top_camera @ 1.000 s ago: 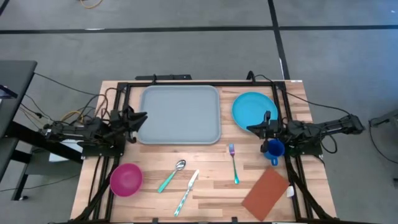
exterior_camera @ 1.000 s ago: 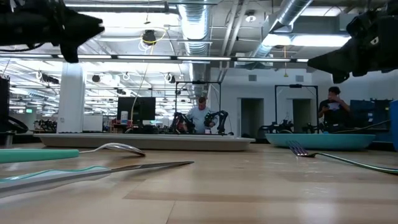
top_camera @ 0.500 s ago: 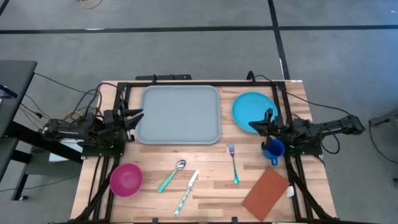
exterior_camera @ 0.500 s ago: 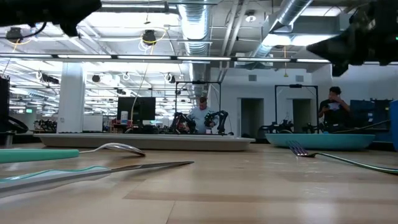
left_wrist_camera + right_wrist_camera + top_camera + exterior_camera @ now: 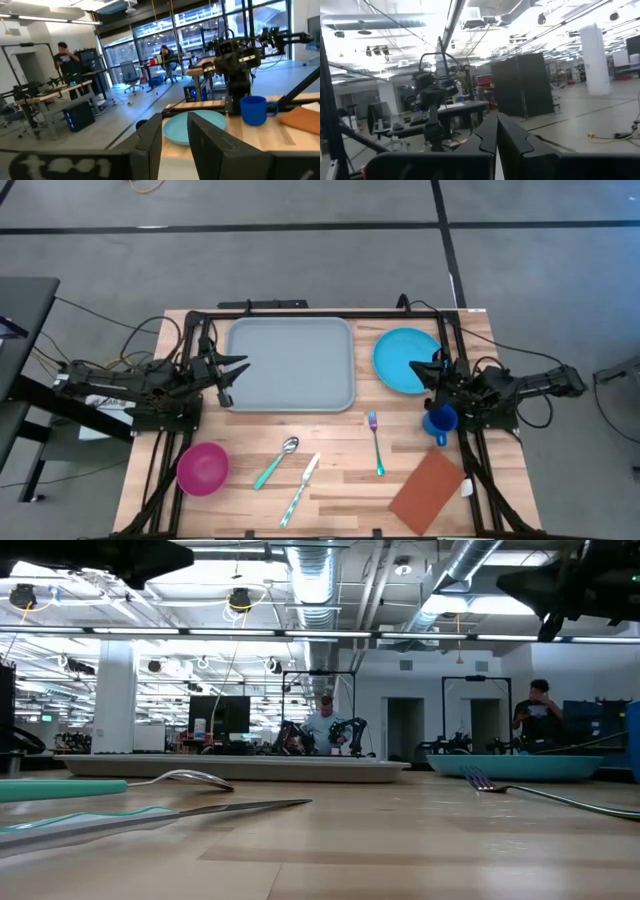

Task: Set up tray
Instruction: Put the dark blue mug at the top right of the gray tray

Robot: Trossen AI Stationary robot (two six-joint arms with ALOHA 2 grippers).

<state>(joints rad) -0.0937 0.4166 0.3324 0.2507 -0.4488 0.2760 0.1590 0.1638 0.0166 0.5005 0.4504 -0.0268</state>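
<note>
Currently left gripper (image 5: 236, 371) sits at centre-left of the high view, fingers spread apart, tips over the left rim of the large light grey-blue rectangular plastic tray (image 5: 291, 364). Tray lies flat at upper centre, against the table's far edge, nothing on it. Right gripper (image 5: 424, 371), fingers pressed together, hangs over the round bright blue plate (image 5: 403, 355) at upper right, just right of the tray. Bare light wooden tabletop (image 5: 330, 435) runs below the tray's near edge.

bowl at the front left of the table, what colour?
Magenta pink. The bowl shows best in the high view, near the table's front-left corner.
</note>
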